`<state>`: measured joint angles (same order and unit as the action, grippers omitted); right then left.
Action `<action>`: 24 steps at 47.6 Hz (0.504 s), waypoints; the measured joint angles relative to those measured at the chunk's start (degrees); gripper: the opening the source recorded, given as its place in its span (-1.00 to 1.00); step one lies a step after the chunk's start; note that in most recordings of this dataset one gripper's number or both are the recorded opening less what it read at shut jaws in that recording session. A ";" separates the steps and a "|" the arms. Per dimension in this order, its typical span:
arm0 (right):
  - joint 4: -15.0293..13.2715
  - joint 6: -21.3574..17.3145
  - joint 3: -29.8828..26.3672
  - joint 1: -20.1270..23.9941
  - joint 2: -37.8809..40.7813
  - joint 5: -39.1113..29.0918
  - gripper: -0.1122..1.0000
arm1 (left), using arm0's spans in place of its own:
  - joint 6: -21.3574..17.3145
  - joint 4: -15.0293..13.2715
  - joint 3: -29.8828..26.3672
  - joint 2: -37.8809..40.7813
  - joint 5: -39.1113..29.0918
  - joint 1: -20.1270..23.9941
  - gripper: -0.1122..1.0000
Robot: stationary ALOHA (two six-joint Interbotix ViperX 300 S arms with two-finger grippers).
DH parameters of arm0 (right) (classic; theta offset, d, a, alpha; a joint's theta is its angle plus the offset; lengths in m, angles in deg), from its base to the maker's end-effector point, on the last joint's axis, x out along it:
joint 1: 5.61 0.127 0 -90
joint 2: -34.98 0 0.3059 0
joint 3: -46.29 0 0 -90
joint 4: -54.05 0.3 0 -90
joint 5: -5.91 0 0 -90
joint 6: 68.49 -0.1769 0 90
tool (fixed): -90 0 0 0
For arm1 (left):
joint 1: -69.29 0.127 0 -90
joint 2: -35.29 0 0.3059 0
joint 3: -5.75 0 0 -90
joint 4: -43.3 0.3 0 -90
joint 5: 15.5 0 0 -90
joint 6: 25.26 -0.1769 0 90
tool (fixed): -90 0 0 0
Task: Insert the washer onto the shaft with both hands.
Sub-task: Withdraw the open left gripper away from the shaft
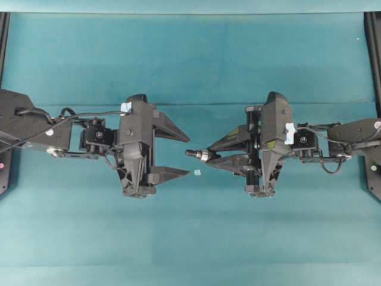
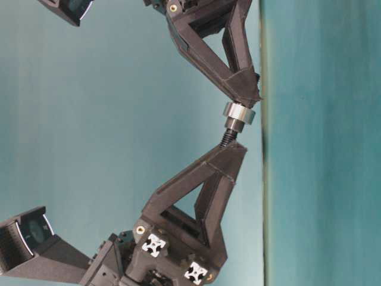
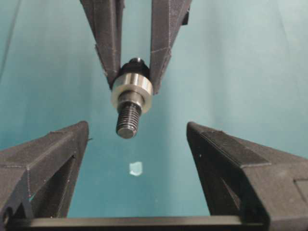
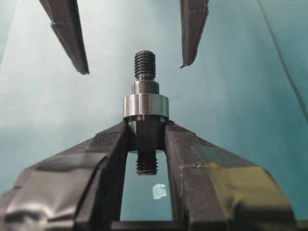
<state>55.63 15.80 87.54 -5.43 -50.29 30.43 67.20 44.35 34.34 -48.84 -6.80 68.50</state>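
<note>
Teal worktop (image 1: 190,238), mid-air above its middle: your right gripper (image 1: 209,154) jaws clamp the shaft (image 4: 145,65), the washer (image 4: 145,106) already seated; left gripper (image 1: 187,155) jaws wide, clear of the tip.

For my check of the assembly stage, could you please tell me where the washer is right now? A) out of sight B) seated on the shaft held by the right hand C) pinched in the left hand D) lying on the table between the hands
B: the washer rings the shaft, which the right hand clamps, while the left hand stands open and empty.
</note>
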 measured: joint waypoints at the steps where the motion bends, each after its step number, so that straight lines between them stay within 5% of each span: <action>1: 0.09 0.00 0.09 0.09 0.00 -0.09 -0.80 | 0.00 -0.09 -0.09 0.00 -0.18 0.00 0.80; 24: 0.00 0.00 0.00 0.09 0.00 -0.09 -0.80 | -0.18 -0.09 0.97 -1.85 -2.37 -0.09 0.79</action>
<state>55.63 15.80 87.54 -5.34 -50.29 30.34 67.02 44.26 35.30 -50.69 -9.18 68.41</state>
